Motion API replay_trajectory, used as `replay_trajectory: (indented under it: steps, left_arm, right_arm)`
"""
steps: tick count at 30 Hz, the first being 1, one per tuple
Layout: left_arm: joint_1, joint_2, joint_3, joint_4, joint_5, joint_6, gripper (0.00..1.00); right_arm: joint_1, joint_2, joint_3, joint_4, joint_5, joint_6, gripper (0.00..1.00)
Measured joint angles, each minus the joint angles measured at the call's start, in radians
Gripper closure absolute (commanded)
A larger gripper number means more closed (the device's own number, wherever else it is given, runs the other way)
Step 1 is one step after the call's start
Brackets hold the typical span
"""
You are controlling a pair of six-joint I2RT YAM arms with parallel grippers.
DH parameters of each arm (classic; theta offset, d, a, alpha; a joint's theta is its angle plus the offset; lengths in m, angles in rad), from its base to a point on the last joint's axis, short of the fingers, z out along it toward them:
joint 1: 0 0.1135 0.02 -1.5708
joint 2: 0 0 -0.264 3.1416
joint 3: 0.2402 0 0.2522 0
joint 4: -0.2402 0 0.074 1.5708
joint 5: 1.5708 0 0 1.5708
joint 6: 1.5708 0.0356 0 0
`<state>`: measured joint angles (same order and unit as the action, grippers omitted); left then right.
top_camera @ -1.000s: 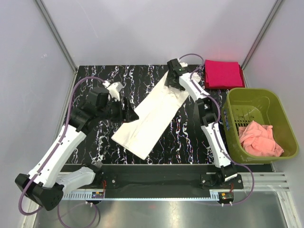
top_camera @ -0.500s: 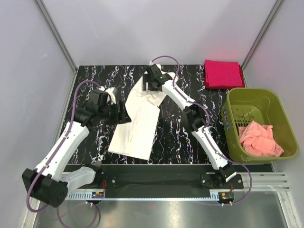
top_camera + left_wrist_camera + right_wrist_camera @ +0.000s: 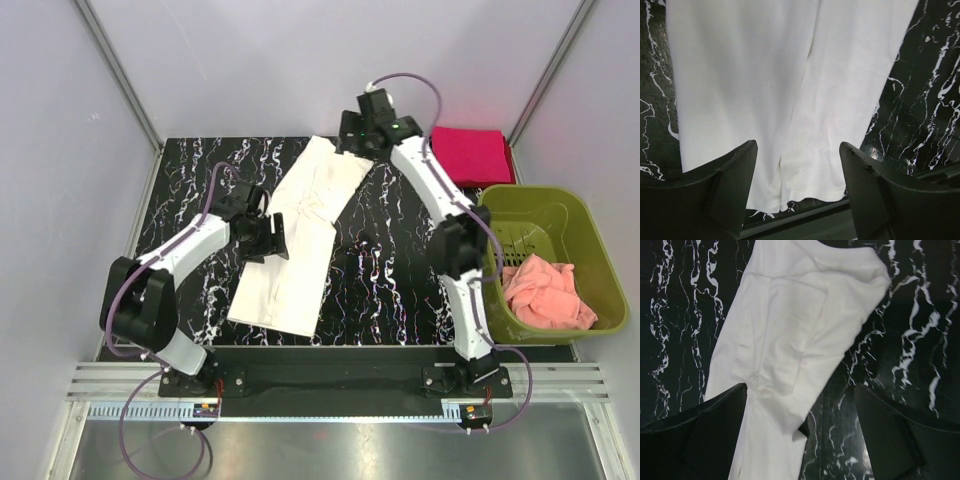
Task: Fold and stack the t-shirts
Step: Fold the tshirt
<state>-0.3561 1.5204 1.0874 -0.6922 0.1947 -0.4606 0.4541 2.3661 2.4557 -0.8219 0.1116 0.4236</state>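
I'm looking at a black table (image 3: pixel 390 275) veined with white marbling, boxed in by plain pale walls. The cream-white soft cloth t-shirt (image 3: pixel 295 240) lies folded into a long, lightly creased strip, slanting from the near edge towards the far middle. The left gripper (image 3: pixel 275 238) hangs at its left edge and the right gripper (image 3: pixel 350 138) over its far end, both spread wide. The plain magenta-red t-shirt (image 3: pixel 470 155) sits folded square in the far right corner, behind an olive plastic basket (image 3: pixel 530 192) of crumpled pink cloth (image 3: pixel 545 290).
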Motion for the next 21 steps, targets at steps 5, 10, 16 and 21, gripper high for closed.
replay_trajectory:
  steps: [5, 10, 16, 21]
  left_arm:
    - [-0.034, 0.08, 0.014, 0.009, -0.019, -0.011, 0.25]
    - [-0.119, 0.248, 0.137, -0.003, -0.079, -0.013, 0.25]
    - [-0.164, 0.366, 0.178, -0.035, -0.135, -0.043, 0.27]
    - [-0.182, 0.395, 0.211, -0.066, -0.127, -0.06, 0.27]
  right_arm:
    - [-0.03, -0.275, -0.275, -0.023, -0.057, 0.009, 0.06]
    - [-0.026, -0.424, -0.525, -0.007, -0.15, 0.025, 0.06]
    - [-0.084, -0.454, -0.695, 0.002, -0.208, 0.053, 0.06]
    - [-0.156, -0.454, -0.704, 0.031, -0.207, 0.06, 0.06]
